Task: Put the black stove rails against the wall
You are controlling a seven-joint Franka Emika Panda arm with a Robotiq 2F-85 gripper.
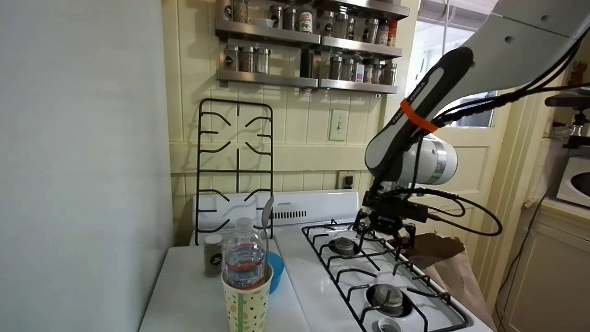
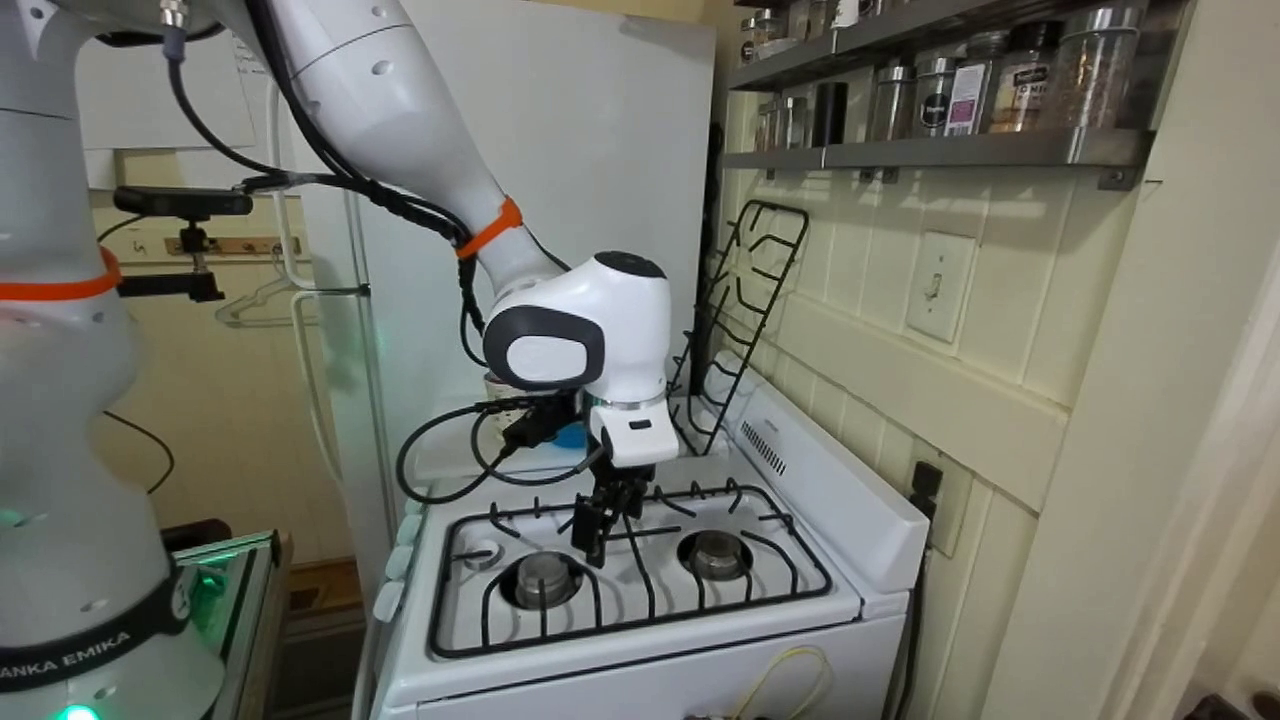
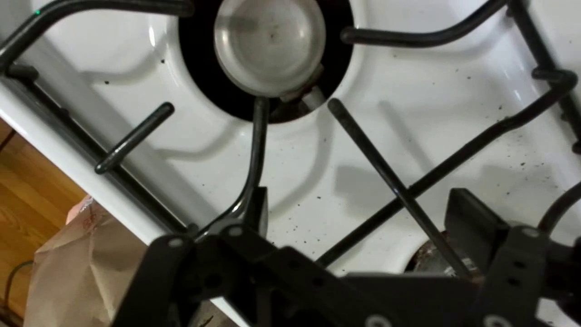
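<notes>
One black stove rail (image 1: pixel 238 171) stands upright, leaning against the cream-yellow wall (image 1: pixel 299 124) behind the stove's left part. It shows tilted in an exterior view (image 2: pixel 762 318). The second black stove rail (image 1: pixel 333 276) lies flat over the burners on the white stovetop; it also shows in an exterior view (image 2: pixel 640 570) and the wrist view (image 3: pixel 406 196). My gripper (image 1: pixel 380 245) points down over this flat rail, fingers apart. In the wrist view, the gripper's fingers (image 3: pixel 361 200) stand wide with the crossing of two bars between them, apparently below the fingertips. Nothing is held.
A clear bottle (image 1: pixel 245 263) in a patterned cup (image 1: pixel 246 309), a blue bowl (image 1: pixel 276 272) and a spice jar (image 1: pixel 213 256) stand left of the burners. Metal spice shelves (image 1: pixel 267 78) hang above. A paper bag (image 1: pixel 454 276) stands beside the stove. A white panel (image 1: pixel 83 161) borders the left.
</notes>
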